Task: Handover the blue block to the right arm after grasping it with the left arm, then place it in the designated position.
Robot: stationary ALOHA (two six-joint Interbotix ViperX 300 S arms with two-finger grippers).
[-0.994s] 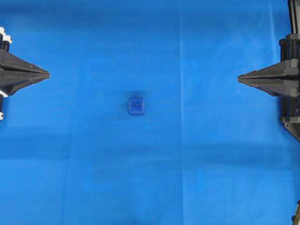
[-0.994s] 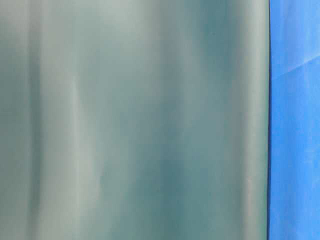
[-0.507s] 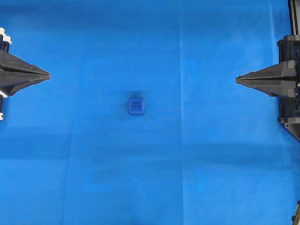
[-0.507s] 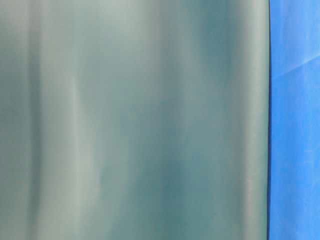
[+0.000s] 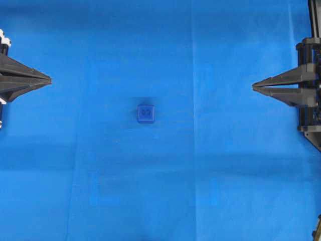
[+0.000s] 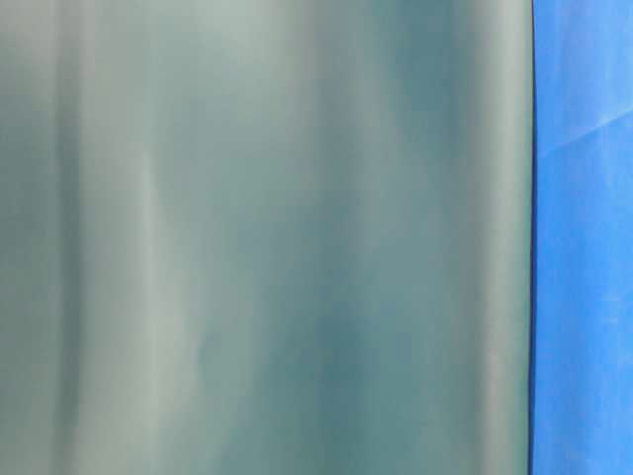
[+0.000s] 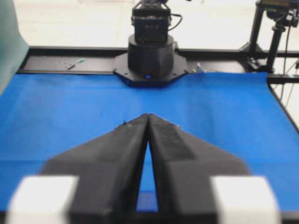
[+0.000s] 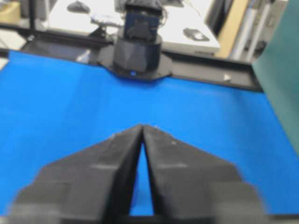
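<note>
The blue block (image 5: 146, 113) sits alone on the blue cloth, near the middle of the overhead view, its circular mark facing up. My left gripper (image 5: 49, 80) hovers at the far left edge, fingertips together and empty, pointing at the block from well away. Through the slit between its fingers (image 7: 117, 158) a sliver of the block (image 7: 146, 203) shows. My right gripper (image 5: 254, 87) hovers at the far right, its fingers (image 8: 182, 163) parted by a narrow slit, holding nothing.
The blue cloth (image 5: 200, 175) covers the whole table. Each arm's black base (image 7: 150, 51) (image 8: 136, 49) stands at the opposite cloth edge. A teal sheet (image 6: 257, 237) fills most of the table-level view.
The right fingers have spread slightly, a thin gap now showing between them. The left fingers have eased a touch. The block has not moved.
</note>
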